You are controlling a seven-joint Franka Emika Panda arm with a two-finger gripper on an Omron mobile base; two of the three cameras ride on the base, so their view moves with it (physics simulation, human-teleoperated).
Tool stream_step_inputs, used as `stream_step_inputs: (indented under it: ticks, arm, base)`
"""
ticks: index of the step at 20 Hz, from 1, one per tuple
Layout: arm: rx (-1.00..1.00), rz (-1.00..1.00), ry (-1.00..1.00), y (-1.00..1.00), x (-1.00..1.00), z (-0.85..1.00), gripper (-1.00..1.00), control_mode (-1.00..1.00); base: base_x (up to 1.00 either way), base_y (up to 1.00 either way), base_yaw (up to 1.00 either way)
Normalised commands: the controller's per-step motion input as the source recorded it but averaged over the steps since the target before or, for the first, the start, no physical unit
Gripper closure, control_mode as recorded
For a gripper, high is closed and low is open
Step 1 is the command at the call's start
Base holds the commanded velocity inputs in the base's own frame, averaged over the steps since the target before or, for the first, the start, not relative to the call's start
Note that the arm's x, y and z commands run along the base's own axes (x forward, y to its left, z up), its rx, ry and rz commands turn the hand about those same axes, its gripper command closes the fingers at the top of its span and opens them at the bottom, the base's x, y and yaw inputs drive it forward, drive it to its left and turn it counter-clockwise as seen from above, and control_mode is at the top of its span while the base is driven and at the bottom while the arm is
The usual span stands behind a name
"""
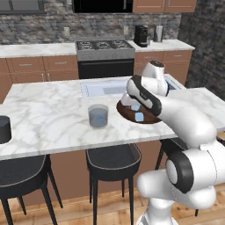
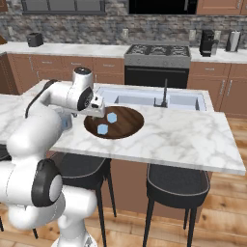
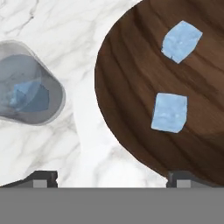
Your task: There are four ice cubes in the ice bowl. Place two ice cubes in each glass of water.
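Marble island (image 1: 52, 127) | end effector (image 3: 111, 177) spread, empty | ice cubes (image 3: 169, 112) just ahead in ice bowl (image 3: 127, 87)

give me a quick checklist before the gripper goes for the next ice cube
1. Gripper open and empty: ok, finger tips stand wide apart with nothing between them.
2. Cubes left in the ice bowl: ok, two lie apart, the nearer cube and the farther cube.
3. See-through glass upright on the counter: ok, with pale blue ice inside; how many cubes, cannot tell.
4. Dark glass located: ok, it stands far off at the counter's left end; contents cannot tell.
5. Gripper lined up over a cube: not ok, it sits over the bowl's rim.
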Motion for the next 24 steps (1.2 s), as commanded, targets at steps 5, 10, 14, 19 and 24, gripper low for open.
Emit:
stream_step_inputs:
  ticks: [5,10,14,19,24]
  arm:
    - [-0.11,-0.02,0.24,-0.29,0.49,-0.19,-1.00,-1.00]
    - [-0.22,0.00,0.10,0.05,0.31,-0.31,-1.00,-1.00]
    - [-0.04,-0.01,-0.02,-0.35,0.03,-0.01,-1.00,-1.00]
    - [0.00,-0.03,0.00,-0.17,0.08,-0.02,-1.00,-1.00]
    - [0.00,-0.08,0.00,0.00,0.12,-0.20,-1.00,-1.00]
  base:
    - [0.00,0.00,0.00]
    - [0.00,0.00,0.00]
    - [0.00,0.00,0.00]
    - [0.00,0.00,0.00]
    - [0.00,0.00,0.00]
